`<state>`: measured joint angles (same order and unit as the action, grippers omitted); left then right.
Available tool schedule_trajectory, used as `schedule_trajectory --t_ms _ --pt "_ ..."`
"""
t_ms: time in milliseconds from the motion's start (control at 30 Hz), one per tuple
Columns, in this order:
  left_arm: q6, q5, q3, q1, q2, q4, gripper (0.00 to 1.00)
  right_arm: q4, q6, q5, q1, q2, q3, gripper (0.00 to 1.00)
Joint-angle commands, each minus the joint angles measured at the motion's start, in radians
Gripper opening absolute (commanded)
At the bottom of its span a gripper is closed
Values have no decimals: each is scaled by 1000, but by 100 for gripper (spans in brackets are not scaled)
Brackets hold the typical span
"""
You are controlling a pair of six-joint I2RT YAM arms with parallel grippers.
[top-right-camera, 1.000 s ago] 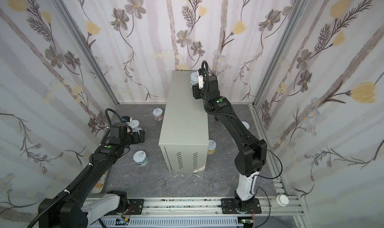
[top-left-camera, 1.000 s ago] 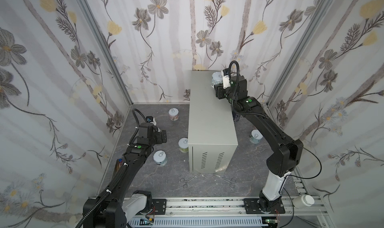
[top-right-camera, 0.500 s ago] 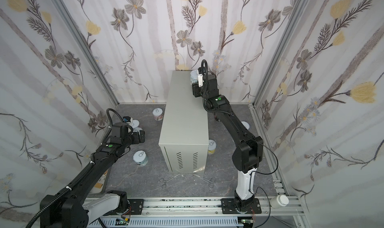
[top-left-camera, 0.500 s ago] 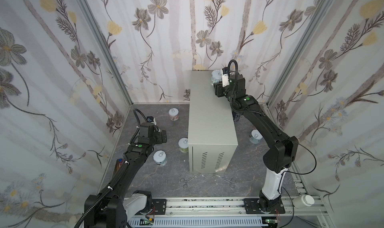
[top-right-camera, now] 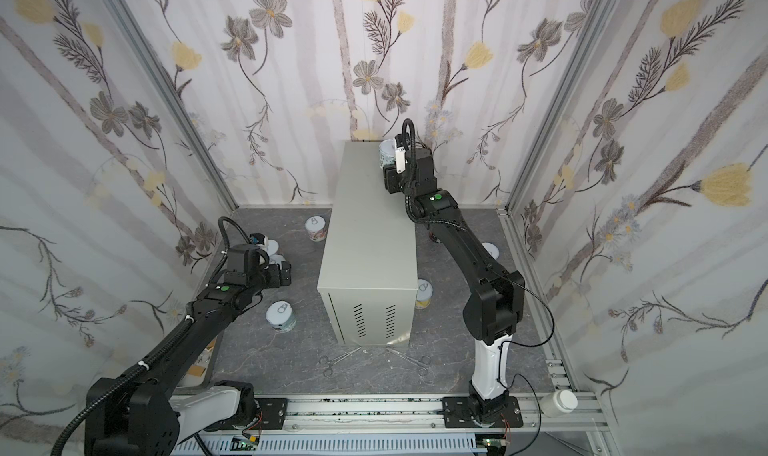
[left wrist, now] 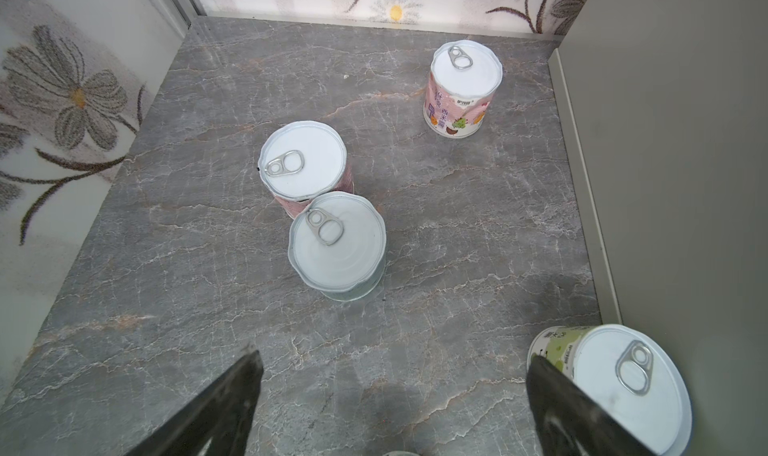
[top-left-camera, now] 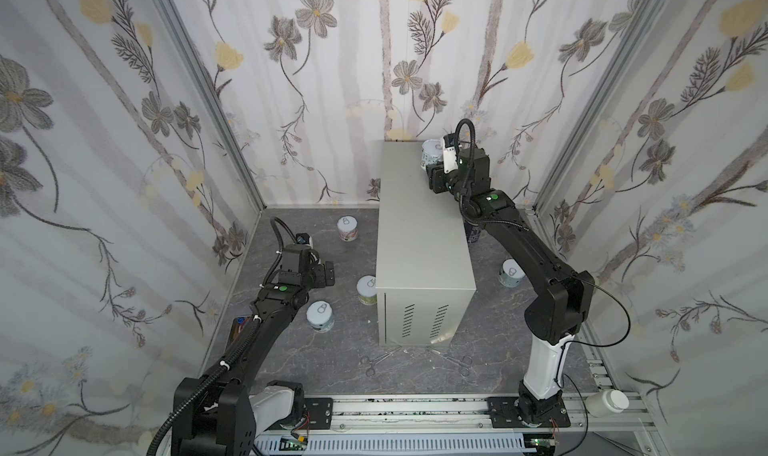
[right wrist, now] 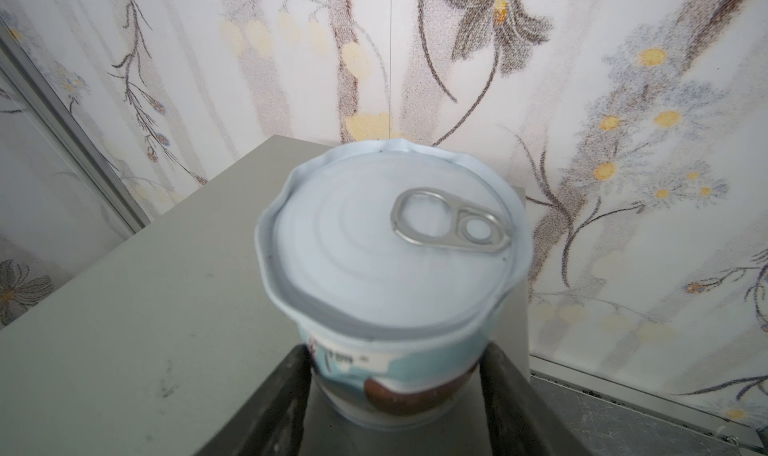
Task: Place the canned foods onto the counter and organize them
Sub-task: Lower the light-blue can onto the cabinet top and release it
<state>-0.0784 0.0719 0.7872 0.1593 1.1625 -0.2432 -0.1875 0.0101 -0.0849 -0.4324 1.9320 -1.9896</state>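
Observation:
The counter (top-left-camera: 419,233) (top-right-camera: 370,225) is a tall light-grey metal box in the middle of the floor. My right gripper (top-left-camera: 430,167) (right wrist: 395,375) is shut on a teal-labelled can (top-left-camera: 432,152) (top-right-camera: 387,152) (right wrist: 390,246) at the far right corner of the counter top. I cannot tell whether its base touches the top. My left gripper (top-left-camera: 329,272) (left wrist: 395,360) hangs open and empty over the floor left of the counter. Ahead of it stand a pink can (left wrist: 305,161) touching a pale teal can (left wrist: 337,242), and another pink can (left wrist: 463,88). A green can (left wrist: 615,383) stands by the counter's side.
Other floor cans: a blue-white one (top-left-camera: 320,314), one right of the counter (top-left-camera: 512,272), and a dark blue can (top-left-camera: 473,233) mostly hidden behind my right arm. Two metal scissors-like tools (top-left-camera: 376,360) (top-left-camera: 455,358) lie before the counter. A white bottle (top-left-camera: 606,402) lies on the rail.
My right gripper has held the teal can nearly still at the counter's far right corner. The left arm has stayed where it was.

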Motion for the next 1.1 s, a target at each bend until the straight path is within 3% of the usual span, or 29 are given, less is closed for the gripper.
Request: schedule_trajectory --t_ms 0,733,967,1067 --pt "8 14 6 -1 0 23 100 6 -10 16 -2 10 -5 65" --pt "-4 33 -5 -1 -20 11 100 38 -12 40 -6 -19 47 66" --pt "-22 40 16 -1 -35 -28 100 51 -21 49 1 -49 76 72" --pt "-46 42 45 -1 -49 -70 100 67 -16 62 6 -79 108 82"
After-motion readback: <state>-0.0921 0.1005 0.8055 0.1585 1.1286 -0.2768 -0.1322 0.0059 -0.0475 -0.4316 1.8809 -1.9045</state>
